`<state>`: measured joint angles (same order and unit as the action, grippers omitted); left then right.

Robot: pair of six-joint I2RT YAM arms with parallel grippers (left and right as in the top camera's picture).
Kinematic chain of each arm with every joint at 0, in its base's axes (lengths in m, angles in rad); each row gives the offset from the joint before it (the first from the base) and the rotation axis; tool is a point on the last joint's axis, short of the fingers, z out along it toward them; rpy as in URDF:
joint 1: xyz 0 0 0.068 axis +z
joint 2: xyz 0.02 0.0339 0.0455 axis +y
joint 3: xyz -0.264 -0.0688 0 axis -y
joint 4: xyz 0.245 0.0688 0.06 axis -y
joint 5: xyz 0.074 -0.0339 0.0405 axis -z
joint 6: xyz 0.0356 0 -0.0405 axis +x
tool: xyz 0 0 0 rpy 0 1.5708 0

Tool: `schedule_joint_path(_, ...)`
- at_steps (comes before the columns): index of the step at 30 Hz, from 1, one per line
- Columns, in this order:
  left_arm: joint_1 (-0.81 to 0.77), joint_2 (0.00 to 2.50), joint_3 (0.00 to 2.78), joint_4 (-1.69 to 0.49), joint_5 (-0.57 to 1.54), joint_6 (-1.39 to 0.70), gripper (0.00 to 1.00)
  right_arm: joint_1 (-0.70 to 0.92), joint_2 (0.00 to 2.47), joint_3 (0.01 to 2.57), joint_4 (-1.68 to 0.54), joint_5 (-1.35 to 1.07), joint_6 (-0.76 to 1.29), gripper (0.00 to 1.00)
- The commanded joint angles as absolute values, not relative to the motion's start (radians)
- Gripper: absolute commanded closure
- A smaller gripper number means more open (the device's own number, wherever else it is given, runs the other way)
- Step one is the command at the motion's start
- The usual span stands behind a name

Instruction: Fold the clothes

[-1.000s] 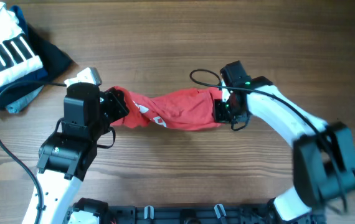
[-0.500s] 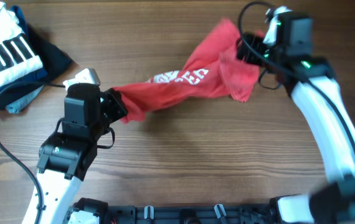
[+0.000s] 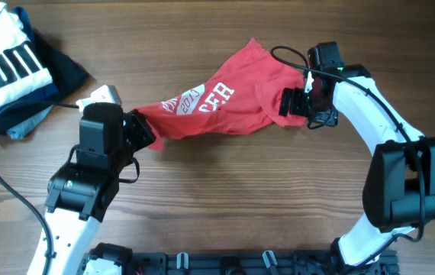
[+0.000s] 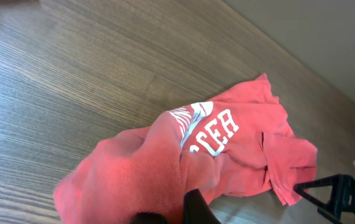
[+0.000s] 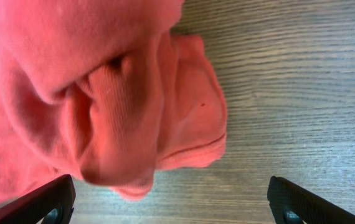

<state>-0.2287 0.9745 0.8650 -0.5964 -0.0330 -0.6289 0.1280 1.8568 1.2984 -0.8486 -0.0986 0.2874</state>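
My left gripper point(image 3: 136, 131) is clamped shut on the near-left end of the red T-shirt point(image 3: 217, 107). From that grip the shirt lies on the wooden surface point(image 3: 240, 206) as a bunched band running rightward and away, white lettering up. At its far-right end my right gripper point(image 3: 297, 102) stands spread wide, jaws either side of the crumpled edge, holding nothing. That arm is nearer the loose end.

Red T-shirt point(image 3: 219, 107), left gripper point(image 3: 143, 131) apparently on its corner.

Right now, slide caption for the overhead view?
Left gripper pinches one end of the red cotton T-shirt; open right gripper at the other.
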Motion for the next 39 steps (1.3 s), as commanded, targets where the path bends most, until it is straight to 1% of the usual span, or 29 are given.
schedule_joint_path(1, -0.224, 0.973, 0.864, -0.592, -0.059, -0.606, 0.94, 0.155, 1.819, 1.317, -0.849, -0.184, 0.184, 0.02)
schedule_joint_path(5, -0.224, 0.973, 0.864, -0.592, -0.059, -0.606, 0.94, 0.210, 1.775, 1.317, -0.818, -0.152, 0.193, 0.08)
schedule_joint_path(9, -0.224, 0.973, 0.864, -0.592, -0.059, -0.606, 0.94, 0.284, 1.729, 1.317, -0.717, -0.044, 0.239, 0.10)
schedule_joint_path(11, -0.224, 0.973, 0.864, -0.593, -0.058, -0.606, 0.94, 0.308, 1.732, 1.316, -0.675, -0.042, 0.238, 0.16)
schedule_joint_path(13, -0.224, 0.973, 0.864, -0.593, -0.058, -0.606, 0.94, 0.336, 1.757, 1.316, -0.628, -0.041, 0.237, 0.25)
schedule_joint_path(16, -0.224, 0.973, 0.864, -0.593, -0.058, -0.606, 0.94, 0.353, 1.809, 1.316, -0.594, -0.041, 0.239, 0.26)
schedule_joint_path(19, -0.224, 0.973, 0.864, -0.600, -0.058, -0.606, 0.94, 0.353, 1.884, 1.316, -0.549, -0.041, 0.254, 0.24)
schedule_joint_path(20, -0.224, 0.973, 0.864, -0.603, -0.058, -0.606, 0.93, 0.353, 1.908, 1.316, -0.525, -0.041, 0.258, 0.22)
schedule_joint_path(22, -0.224, 0.973, 0.864, -0.604, -0.058, -0.606, 0.93, 0.353, 1.946, 1.316, -0.469, -0.041, 0.265, 0.22)
schedule_joint_path(25, -0.224, 0.973, 0.864, -0.604, -0.058, -0.606, 0.92, 0.353, 1.985, 1.316, -0.382, -0.042, 0.272, 0.27)
schedule_joint_path(28, -0.224, 0.973, 0.864, -0.604, -0.058, -0.606, 0.92, 0.351, 2.009, 1.316, -0.346, -0.036, 0.279, 0.30)
schedule_joint_path(31, -0.224, 0.973, 0.864, -0.604, -0.058, -0.606, 0.91, 0.348, 2.036, 1.316, -0.352, 0.036, 0.328, 0.36)
schedule_joint_path(33, -0.224, 0.973, 0.864, -0.604, -0.058, -0.606, 0.91, 0.347, 2.052, 1.316, -0.355, 0.063, 0.350, 0.38)
schedule_joint_path(34, -0.224, 0.973, 0.864, -0.604, -0.058, -0.606, 0.91, 0.347, 2.055, 1.316, -0.356, 0.073, 0.363, 0.38)
schedule_joint_path(35, -0.224, 0.973, 0.864, -0.604, -0.058, -0.606, 0.91, 0.347, 2.065, 1.316, -0.356, 0.083, 0.376, 0.41)
schedule_joint_path(39, -0.224, 0.973, 0.864, -0.604, -0.058, -0.606, 0.91, 0.347, 2.078, 1.316, -0.355, 0.083, 0.396, 0.46)
